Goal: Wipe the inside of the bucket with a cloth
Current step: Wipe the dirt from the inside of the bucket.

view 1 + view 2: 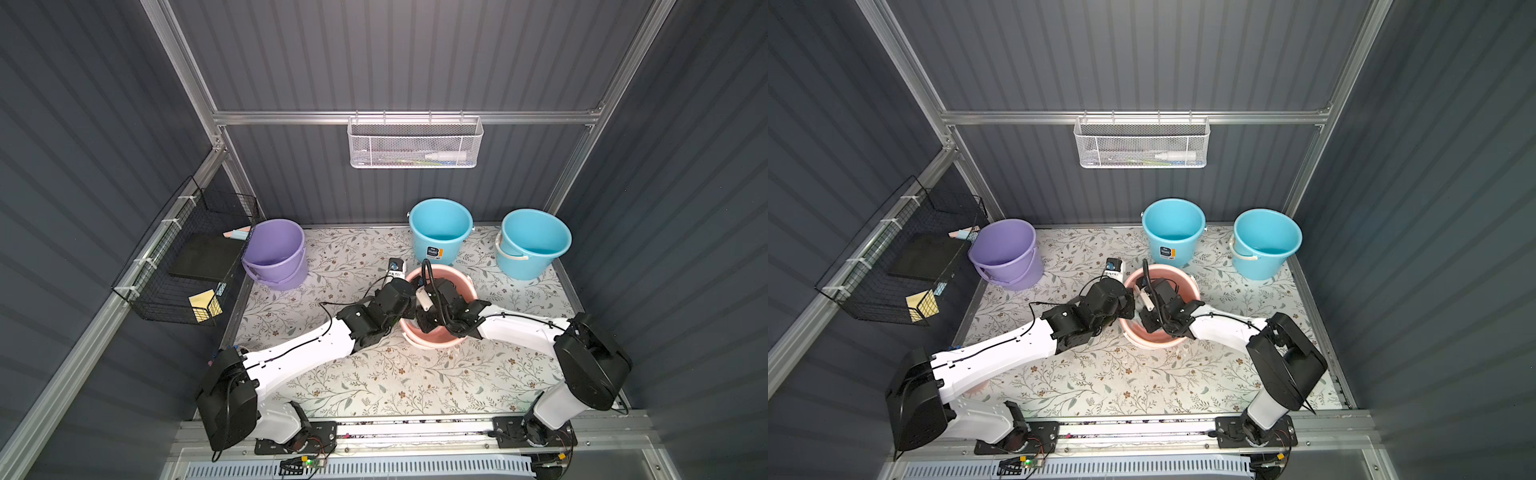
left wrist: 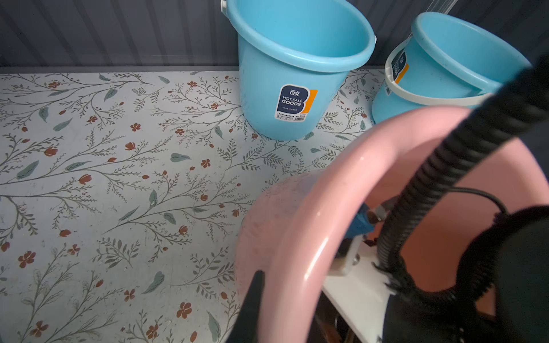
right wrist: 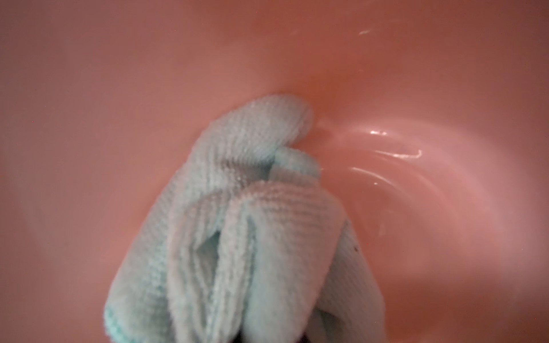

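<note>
Clenching a bunched pale blue cloth (image 3: 252, 213), the right claw (image 1: 427, 323) reaches down inside the pink bucket (image 1: 465, 286). The cloth's folded tip presses against the curve where the inner wall meets the bottom, and the fabric hides the fingers themselves. The left claw (image 1: 409, 312) is clamped on the same bucket's rim, on the side facing the worktop's left edge, with one finger (image 2: 252, 297) lying against the outer wall. The pink bucket stands upright near the middle of the floral worktop (image 1: 332, 374). A blue bucket (image 1: 440, 226) stands close behind it at the rear edge. A second blue bucket (image 1: 534, 245) sits in the rear right corner, and a purple bucket (image 1: 276, 253) sits in the rear left corner.
</note>
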Robot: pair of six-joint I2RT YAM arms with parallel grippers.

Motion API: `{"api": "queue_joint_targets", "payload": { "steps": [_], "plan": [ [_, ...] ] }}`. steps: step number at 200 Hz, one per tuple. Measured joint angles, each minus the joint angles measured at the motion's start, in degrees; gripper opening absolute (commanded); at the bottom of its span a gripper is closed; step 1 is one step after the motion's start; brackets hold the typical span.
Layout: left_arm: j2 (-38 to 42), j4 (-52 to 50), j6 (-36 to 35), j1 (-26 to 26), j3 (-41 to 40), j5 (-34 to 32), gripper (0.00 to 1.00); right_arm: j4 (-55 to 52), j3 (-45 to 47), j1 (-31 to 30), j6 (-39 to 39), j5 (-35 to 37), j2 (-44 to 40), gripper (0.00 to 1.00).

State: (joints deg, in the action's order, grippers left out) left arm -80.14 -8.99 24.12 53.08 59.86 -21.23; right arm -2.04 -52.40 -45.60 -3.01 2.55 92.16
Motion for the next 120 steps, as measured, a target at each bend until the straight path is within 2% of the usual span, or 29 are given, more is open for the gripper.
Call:
{"api": "queue_joint_targets", "payload": {
  "steps": [51,87,120],
  "plan": [
    [0.0,1.0,0.2,0.0,0.0,-0.7,0.0,2.9,0.3,-1.5,4.9,13.6,-0.3,0.0],
    [0.0,1.1,0.2,0.0,0.0,-0.3,0.0,0.6,0.3,-1.7,13.3,23.2,-1.7,0.0],
    [0.0,-0.1,0.2,0.1,0.0,0.9,0.0,-4.6,0.0,-1.7,21.1,29.0,-2.4,0.0]
  ]
}}
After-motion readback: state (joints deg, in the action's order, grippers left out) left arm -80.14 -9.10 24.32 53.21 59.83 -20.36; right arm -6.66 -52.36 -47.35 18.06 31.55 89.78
